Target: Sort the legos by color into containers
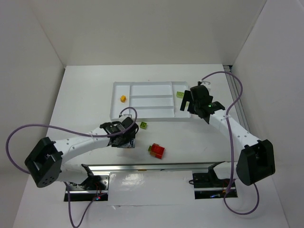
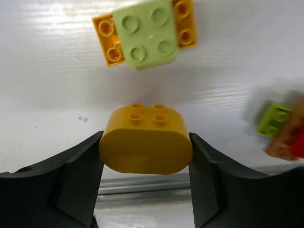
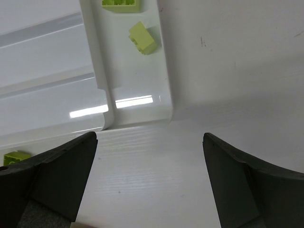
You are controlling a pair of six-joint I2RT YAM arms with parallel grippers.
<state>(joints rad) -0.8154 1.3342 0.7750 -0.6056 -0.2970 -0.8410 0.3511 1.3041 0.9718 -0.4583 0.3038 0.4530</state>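
Lego (image 2: 146, 151), orange oval, in left gripper (image 2: 145, 142); right gripper (image 3: 149, 138) wide, seemingly beside tray (image 3: 137, 83).

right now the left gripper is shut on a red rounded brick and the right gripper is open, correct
Not red: the left wrist view shows the left gripper shut on a yellow-orange rounded brick. The right gripper is indeed open.

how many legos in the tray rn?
3. One yellow-orange lego in the left end section of the tray; two lime green legos in the right end section. The right tool may hide more.
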